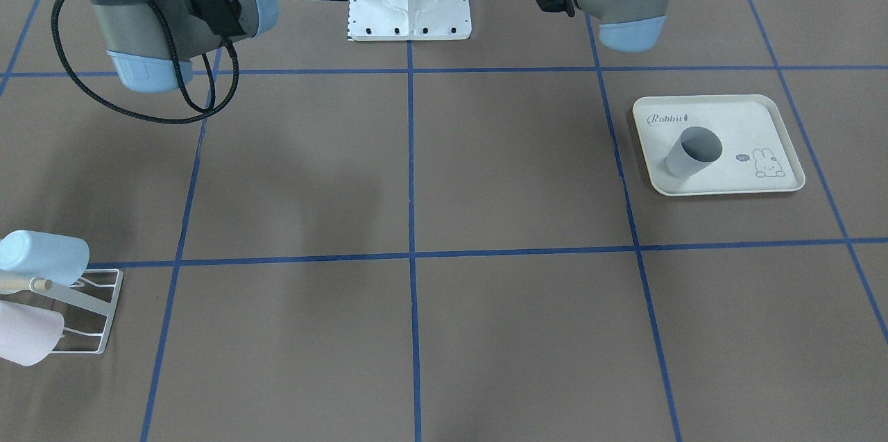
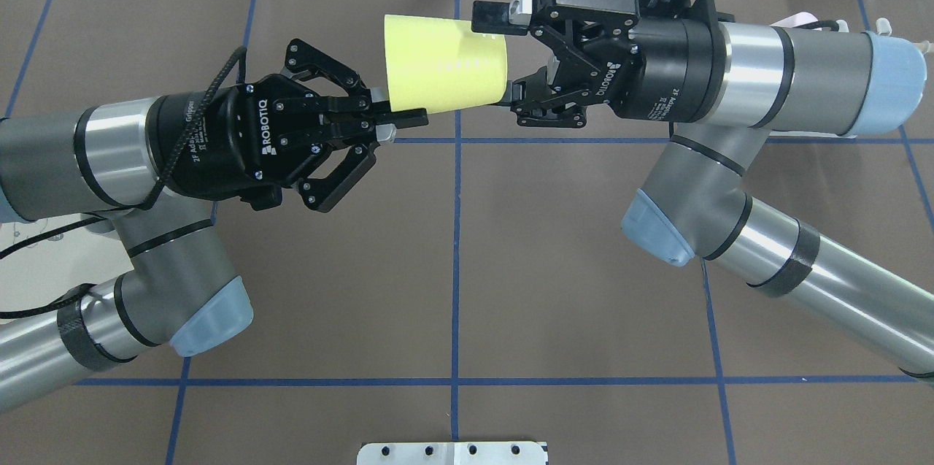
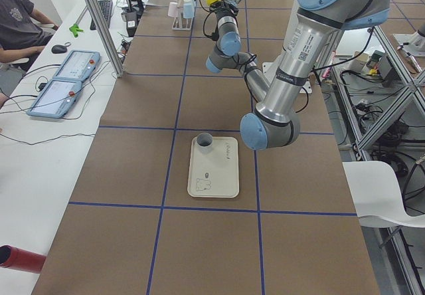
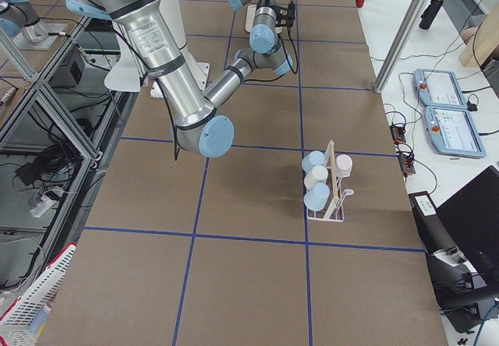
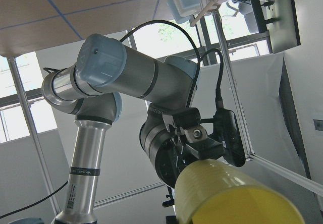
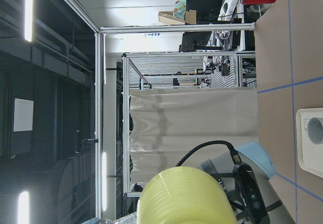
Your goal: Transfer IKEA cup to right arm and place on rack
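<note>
yellow cup mid-air between the 2 arms, handover not yet finished

the pale yellow tapered plastic cup (image 2: 445, 63) lies on its side in the air above the brown paper surface (image 2: 584, 268) w/ blue tape grid, well apart from the rack. the left end effector (image 2: 405, 122), black 2-finger type, is pinched narrow on the rim wall at the cup's wide end. the right end effector (image 2: 509, 56), same type, is spread wide w/ 1 finger either side of the narrow base end, pads at or just beside the wall; can't tell if it grips yet. judged: pick-up done, transfer approx halfway. left to do: right takes firm hold, left lets go, right carries the cup to the small white wire rack (image 1: 112, 317) w/ wooden dowel, which holds pale blue + pink cups. a grey cup (image 1: 694, 154) sits on the cream rabbit-print tray (image 1: 763, 116).
</note>
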Robot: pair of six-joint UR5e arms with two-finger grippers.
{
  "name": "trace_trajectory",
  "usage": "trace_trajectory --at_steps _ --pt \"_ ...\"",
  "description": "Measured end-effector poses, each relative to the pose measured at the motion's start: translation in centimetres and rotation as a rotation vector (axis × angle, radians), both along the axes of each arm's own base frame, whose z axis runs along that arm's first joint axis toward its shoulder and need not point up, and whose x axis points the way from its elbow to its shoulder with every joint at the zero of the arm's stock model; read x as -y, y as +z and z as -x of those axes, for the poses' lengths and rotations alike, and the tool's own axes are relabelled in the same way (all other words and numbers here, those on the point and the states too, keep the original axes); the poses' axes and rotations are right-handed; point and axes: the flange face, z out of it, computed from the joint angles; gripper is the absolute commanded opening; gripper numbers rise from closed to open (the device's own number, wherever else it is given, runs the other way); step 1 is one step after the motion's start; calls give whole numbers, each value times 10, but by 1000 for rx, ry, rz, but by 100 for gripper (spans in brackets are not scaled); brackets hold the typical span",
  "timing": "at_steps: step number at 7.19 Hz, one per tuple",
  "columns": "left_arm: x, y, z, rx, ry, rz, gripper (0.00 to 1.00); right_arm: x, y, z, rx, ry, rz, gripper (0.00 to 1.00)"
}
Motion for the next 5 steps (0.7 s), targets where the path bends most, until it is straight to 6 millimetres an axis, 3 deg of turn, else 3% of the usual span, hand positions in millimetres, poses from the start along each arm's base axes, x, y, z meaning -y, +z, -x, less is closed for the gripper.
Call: trace_trajectory --at_steps 2,5 --pt "1 0 0 -4 -10 7 0 -3 -1 1 3 -5 -3 91" --pt "1 -1 0 -6 -11 5 0 -4 0 2 2 -7 -3 81"
